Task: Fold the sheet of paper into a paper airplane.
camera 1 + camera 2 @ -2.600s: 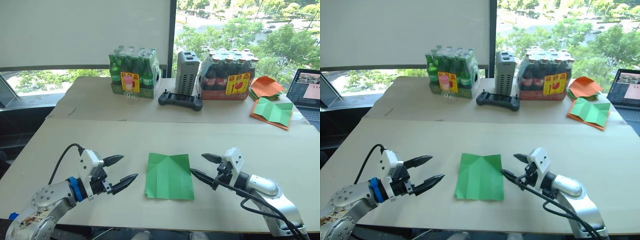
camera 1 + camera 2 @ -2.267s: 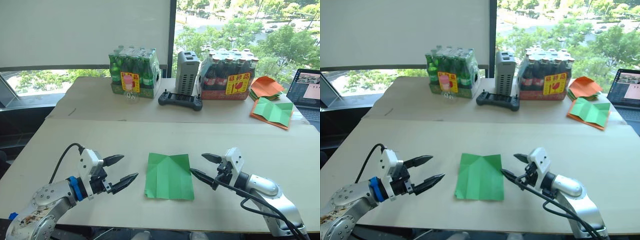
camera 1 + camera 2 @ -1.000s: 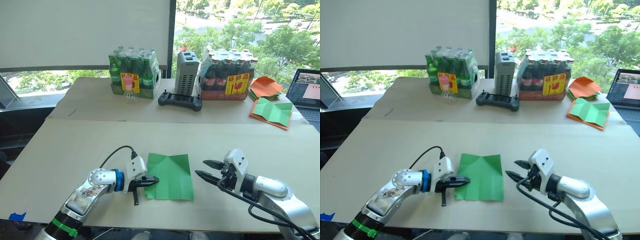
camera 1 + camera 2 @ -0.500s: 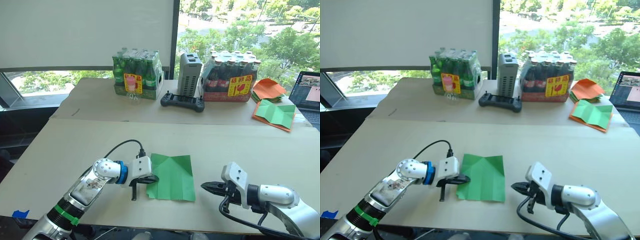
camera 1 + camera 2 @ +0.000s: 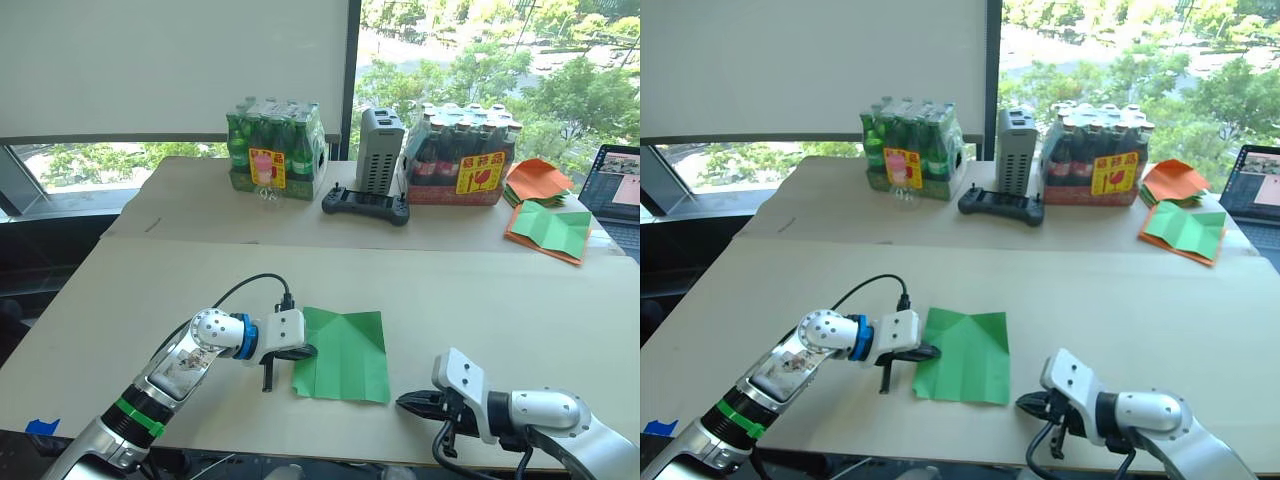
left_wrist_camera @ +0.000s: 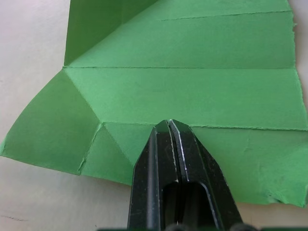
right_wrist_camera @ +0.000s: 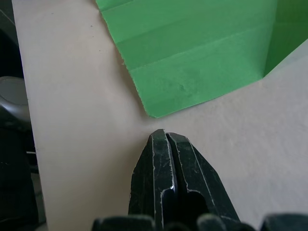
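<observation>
The thin bright green sheet of paper, creased with lengthwise fold lines and with its two far corners creased diagonally but opened out, lies flat on the pale beige desk, near the front edge and roughly midway between the two arms.

The left gripper is at the paper's left edge. In the left wrist view its black jaws are pressed together with no gap, their tips resting over the paper's edge; whether any paper is pinched between them cannot be told.

The right gripper is low over the desk, just beside the paper's near right corner and apart from it. In the right wrist view its jaws are closed on nothing, with bare desk between their tips and the paper's corner.

Along the far side of the desk, well apart from the work area:
- a shrink-wrapped pack of green glass bottles with a yellow label
- a grey upright box-shaped device
- a black handheld controller lying in front of that device
- a shrink-wrapped pack of dark bottles with a yellow label
- a stack of orange papers
- a green creased sheet edged with orange paper, near that stack
- an open laptop at the right edge
</observation>
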